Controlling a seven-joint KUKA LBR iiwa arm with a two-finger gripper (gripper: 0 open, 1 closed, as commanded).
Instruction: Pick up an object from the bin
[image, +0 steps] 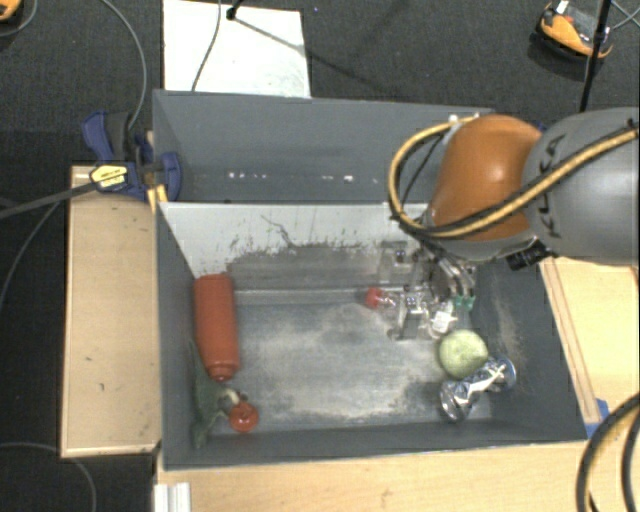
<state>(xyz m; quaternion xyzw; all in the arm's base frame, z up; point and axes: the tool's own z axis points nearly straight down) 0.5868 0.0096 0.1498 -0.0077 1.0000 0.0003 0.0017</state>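
Grey bin (330, 375), mostly bare. Nearest, a foil scrap (475, 388) and green ball (462, 353) sit in the right corner; just behind the ball hangs the tool (420, 315), low, likely set for a pick there. Open or closed, I cannot tell.

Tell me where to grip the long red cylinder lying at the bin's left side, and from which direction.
Probably grip the long red cylinder at its middle, from above, closing across its width: it lies flat, lengthwise along the left wall.
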